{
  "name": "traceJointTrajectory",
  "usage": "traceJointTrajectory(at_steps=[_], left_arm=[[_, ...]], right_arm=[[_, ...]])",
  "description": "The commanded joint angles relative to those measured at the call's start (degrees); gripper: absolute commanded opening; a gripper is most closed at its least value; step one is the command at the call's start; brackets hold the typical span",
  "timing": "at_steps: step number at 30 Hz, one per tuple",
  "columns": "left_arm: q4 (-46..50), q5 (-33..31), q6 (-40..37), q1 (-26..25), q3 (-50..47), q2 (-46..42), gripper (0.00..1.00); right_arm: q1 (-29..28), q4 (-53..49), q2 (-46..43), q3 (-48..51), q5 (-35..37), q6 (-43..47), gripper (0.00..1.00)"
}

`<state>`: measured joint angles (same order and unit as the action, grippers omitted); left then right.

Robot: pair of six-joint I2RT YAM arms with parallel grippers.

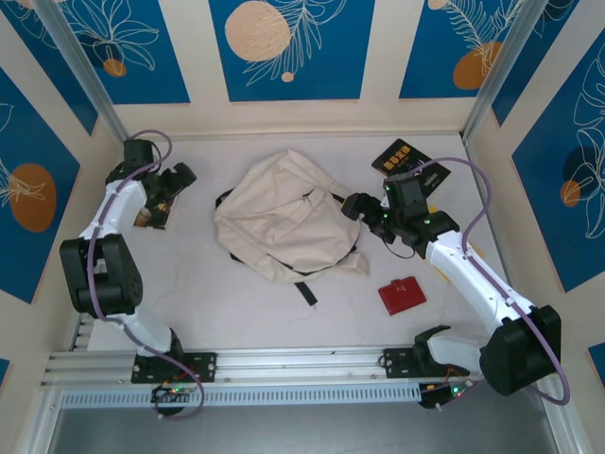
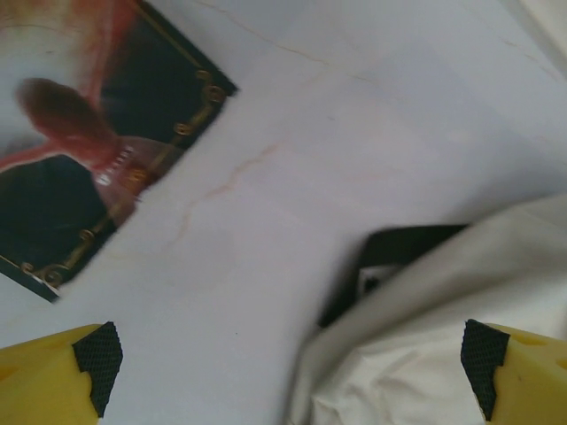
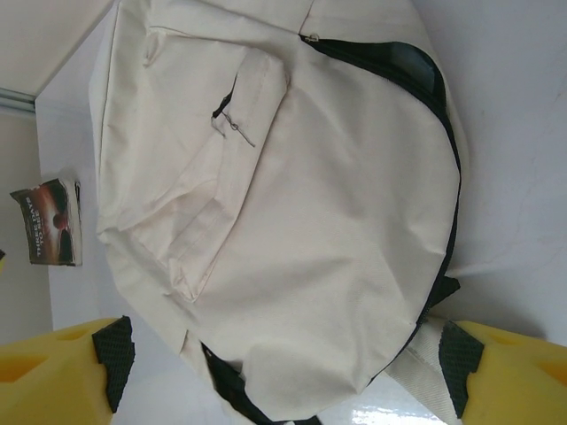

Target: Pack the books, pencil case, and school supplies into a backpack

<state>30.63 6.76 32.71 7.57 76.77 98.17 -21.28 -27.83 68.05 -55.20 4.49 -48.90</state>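
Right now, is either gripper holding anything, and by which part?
Nothing is held. The left gripper and right gripper are both open, the left hovering by the book on the left, the right at the backpack.

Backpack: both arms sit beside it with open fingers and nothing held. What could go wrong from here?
1. The backpack lies flat and limp, so a book may shove it along rather than slide in.
2. The dark book lies flat on the table; the left fingers could skid it sideways instead of pinching it.
3. A black strap pokes out from under the cloth near the left fingers and might snag them.
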Motion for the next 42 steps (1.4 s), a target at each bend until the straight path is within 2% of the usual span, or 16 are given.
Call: traceJointTrajectory(at_steps=[1, 10, 16, 24, 27, 29, 37, 42], left_arm=[[-1.9, -2.6, -1.5, 1.9, 2.9, 5.3, 1.0], [-3.2, -0.4, -5.4, 4.0, 10.8, 17.0, 0.99], [0.4, 1.1, -6.2, 4.1, 16.4, 23.2, 0.99], [6.7, 5.0, -5.4, 4.1, 18.1, 25.9, 0.98], [11.7, 7.5, -5.4, 3.3, 17.2, 24.2, 0.96], [12.4, 7.0, -5.5, 2.5, 13.8, 21.5, 0.96], [6.5, 6.4, -2.8, 0.7, -6.1, 9.0, 0.96], [6.9, 6.9, -4.1, 0.6, -8.3, 4.0, 0.96]], right_arm=[[-0.7, -0.9, -0.9, -0.4, -0.7, -1.4, 0.91], [-1.2, -1.5, -1.7, 1.0, -1.2, -2.6, 0.9], [-1.5, -1.3, -1.7, 1.5, -1.3, -3.4, 0.9], [-1.8, -2.4, -2.3, 1.8, -1.1, -3.9, 0.9], [-2.0, -2.5, -2.6, 1.8, -1.0, -4.1, 0.89], [-2.0, -2.1, -2.6, 1.8, -1.4, -4.5, 0.9], [-2.8, -1.8, -2.7, 0.8, -2.4, -4.8, 0.89], [-3.1, -2.4, -3.4, 0.5, -2.1, -4.4, 0.89]])
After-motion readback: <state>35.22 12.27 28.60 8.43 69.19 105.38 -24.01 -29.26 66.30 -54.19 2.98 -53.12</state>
